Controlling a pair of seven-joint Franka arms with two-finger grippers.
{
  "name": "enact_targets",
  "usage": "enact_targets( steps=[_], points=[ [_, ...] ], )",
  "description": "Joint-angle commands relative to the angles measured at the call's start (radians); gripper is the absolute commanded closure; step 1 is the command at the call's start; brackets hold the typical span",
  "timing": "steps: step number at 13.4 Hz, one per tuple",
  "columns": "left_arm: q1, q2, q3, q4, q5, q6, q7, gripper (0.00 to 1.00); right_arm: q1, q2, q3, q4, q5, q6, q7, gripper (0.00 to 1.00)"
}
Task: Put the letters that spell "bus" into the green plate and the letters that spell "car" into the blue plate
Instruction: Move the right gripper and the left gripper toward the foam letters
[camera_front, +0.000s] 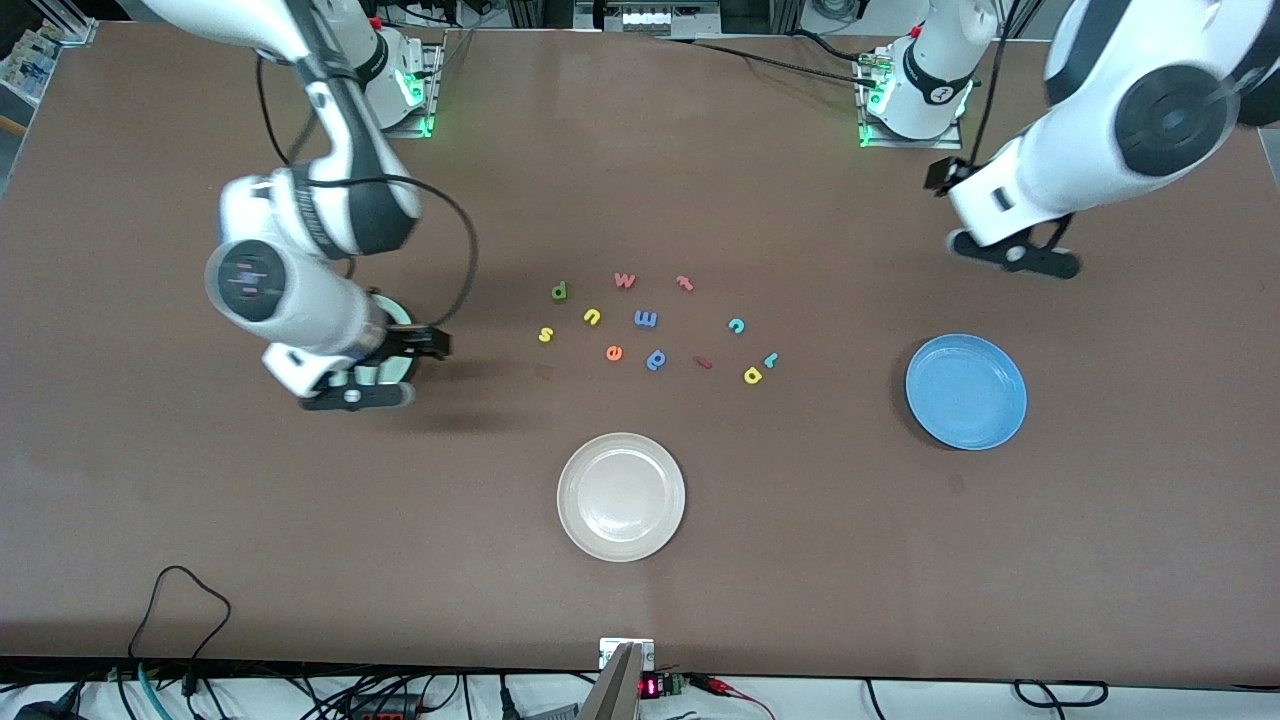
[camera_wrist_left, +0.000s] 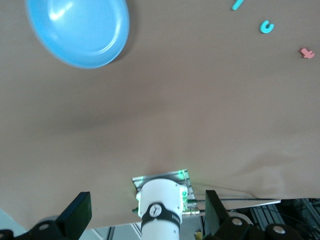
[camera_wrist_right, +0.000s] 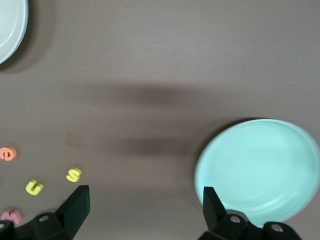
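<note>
Front view, right tool (camera_front: 357, 385) wide and empty over green plate (camera_wrist_right: 257, 170), left tool (camera_front: 1010, 252) wide over bare counter (camera_front: 800, 500), blue plate (camera_front: 966, 391) empty, letters (camera_front: 650, 325) scattered mid-counter.

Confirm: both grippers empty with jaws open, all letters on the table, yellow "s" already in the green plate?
Not quite. The yellow "s" lies on the table with the other letters, not in the green plate; the right wrist view shows that plate bare. The rest stands: left gripper and right gripper are empty, jaws open.
</note>
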Motion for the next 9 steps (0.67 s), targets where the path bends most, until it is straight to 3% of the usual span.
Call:
enact_targets(
  steps=[1, 7, 9],
  points=[
    [-0.006, 0.125, -0.055, 0.021, -0.002, 0.137, 0.024, 0.00, 0.086, 0.066, -0.012, 0.018, 0.010, 0.041, 0.109, 0.09],
    [-0.026, 0.359, -0.155, 0.007, -0.003, 0.661, 0.095, 0.01, 0.201, 0.154, -0.012, 0.021, 0.007, 0.124, 0.333, 0.23],
    [-0.058, 0.430, -0.155, -0.005, 0.007, 0.798, 0.101, 0.10, 0.205, 0.174, -0.012, 0.021, 0.010, 0.148, 0.351, 0.25]
  ],
)
